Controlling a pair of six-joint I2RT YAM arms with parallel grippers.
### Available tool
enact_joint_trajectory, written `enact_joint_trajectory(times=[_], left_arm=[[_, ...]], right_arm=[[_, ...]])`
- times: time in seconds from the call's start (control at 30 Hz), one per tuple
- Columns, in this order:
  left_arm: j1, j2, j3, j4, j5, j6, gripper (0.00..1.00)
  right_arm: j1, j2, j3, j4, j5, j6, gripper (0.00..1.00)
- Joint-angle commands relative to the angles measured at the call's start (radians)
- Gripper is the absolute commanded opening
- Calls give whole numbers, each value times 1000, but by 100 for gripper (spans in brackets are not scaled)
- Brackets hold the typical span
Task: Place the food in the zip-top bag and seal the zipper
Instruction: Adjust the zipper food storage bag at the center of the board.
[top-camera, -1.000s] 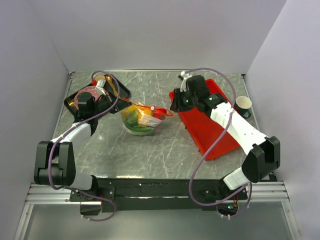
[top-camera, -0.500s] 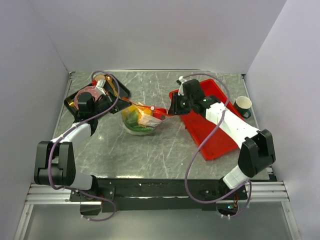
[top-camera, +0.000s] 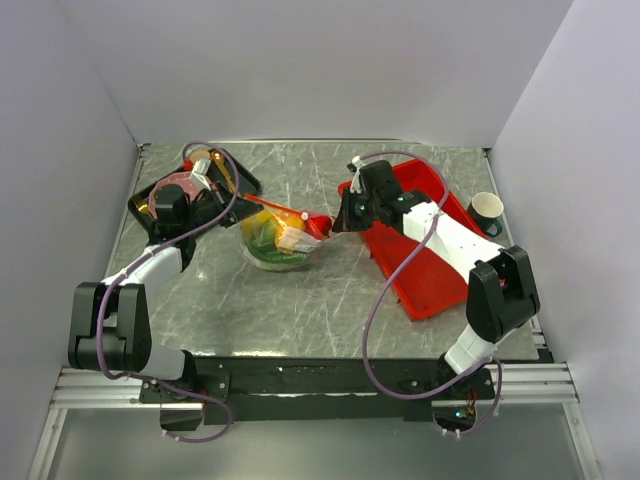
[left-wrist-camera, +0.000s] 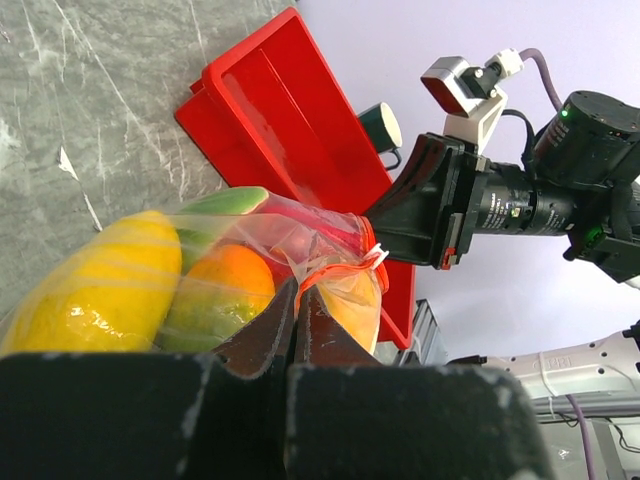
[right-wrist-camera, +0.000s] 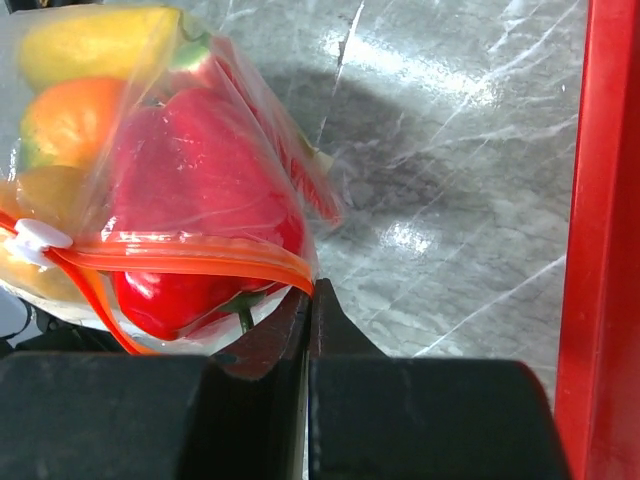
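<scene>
Grey marbled bench (top-camera: 330, 300) lies between pale walls, with open surface from the bag to the near edge. At the far-left corner sits a black tray (top-camera: 248, 183). Just beside it is the left gripper (top-camera: 238, 197), its fingers pressed together on the zipper (right-wrist-camera: 180, 250). Left of centre sits the zip-top bag (top-camera: 275, 245) with the food (top-camera: 265, 235) inside. The right gripper (top-camera: 335, 225) pinches the zipper's other end, just off the red tray (top-camera: 430, 275), which runs toward the right edge near a green cup (top-camera: 488, 208). The right wrist view shows the red piece (right-wrist-camera: 190, 170), only partly seen from the left wrist, which shows the yellow fruit (left-wrist-camera: 110, 275) and orange (left-wrist-camera: 225, 280).
</scene>
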Motion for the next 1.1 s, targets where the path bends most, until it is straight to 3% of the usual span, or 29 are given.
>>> enact_joint_trajectory(times=[0.0, 0.07, 0.1, 0.17, 0.2, 0.23, 0.27, 0.3, 0.37, 0.4, 0.43, 0.47, 0.53, 0.57, 0.6, 0.63, 0.67, 0.73, 0.77, 0.8, 0.83, 0.87, 0.9, 0.93, 0.97, 1.0, 1.07], left_arm=[[-4, -24, 22, 41, 22, -9, 1], [-3, -36, 66, -65, 5, 26, 16], [-3, -59, 81, -102, -6, 47, 36], [-1, -93, 118, -210, -69, 93, 55], [0, -133, 126, -232, -93, 104, 87], [5, -153, 135, -258, -115, 125, 99], [8, -170, 166, -287, -163, 139, 99], [11, -187, 186, -360, -175, 156, 99], [16, -191, 222, -409, -213, 190, 99], [17, -200, 224, -416, -227, 190, 99], [19, -202, 218, -404, -228, 176, 99], [20, -207, 211, -393, -228, 167, 99], [22, -219, 209, -407, -241, 164, 99], [22, -225, 200, -409, -245, 164, 99], [23, -230, 197, -410, -248, 165, 99], [23, -227, 197, -412, -247, 167, 99], [23, -225, 206, -424, -250, 173, 99], [25, -234, 217, -467, -270, 196, 99], [25, -240, 223, -478, -277, 201, 99], [26, -240, 226, -482, -288, 204, 99], [26, -237, 226, -481, -293, 193, 99], [28, -231, 223, -458, -287, 185, 99], [28, -231, 226, -458, -284, 181, 99], [28, -234, 232, -470, -291, 191, 99], [28, -242, 239, -491, -299, 196, 99], [29, -242, 238, -490, -302, 199, 99], [29, -233, 237, -482, -296, 196, 99]], right_arm=[[-10, -88, 65, -5, -7, -5, 0], [-7, -157, 161, -52, 8, -25, 0], [-7, -180, 194, -54, -4, -30, 0], [0, -225, 252, -4, -87, -6, 0], [8, -214, 283, -2, -158, -8, 0], [11, -129, 348, -55, -212, -21, 0], [46, -76, 545, -238, -208, -62, 0], [72, -36, 620, -294, -111, -86, 0], [124, 11, 647, -257, -33, -90, 0], [125, 42, 657, -264, -69, -88, 0], [123, 173, 741, -352, -109, -85, 0], [135, 230, 948, -532, -81, -111, 0], [200, 210, 903, -470, 26, -116, 0], [200, 193, 710, -304, 9, -84, 0], [166, 212, 688, -319, -25, -71, 0], [156, 336, 759, -430, -31, -65, 0], [168, 349, 842, -532, 10, -86, 0], [223, 200, 765, -446, 169, -81, 0], [218, 144, 625, -286, 157, -58, 0], [199, 118, 593, -258, 118, -51, 0], [148, 198, 626, -313, 98, -53, 0], [146, 273, 894, -605, 160, -82, 0], [170, 303, 957, -649, 229, -102, 0], [219, 229, 943, -624, 304, -116, 0], [221, 167, 785, -456, 308, -119, 0], [212, 94, 732, -409, 218, -114, 0], [217, 44, 699, -372, 223, -94, 0]])
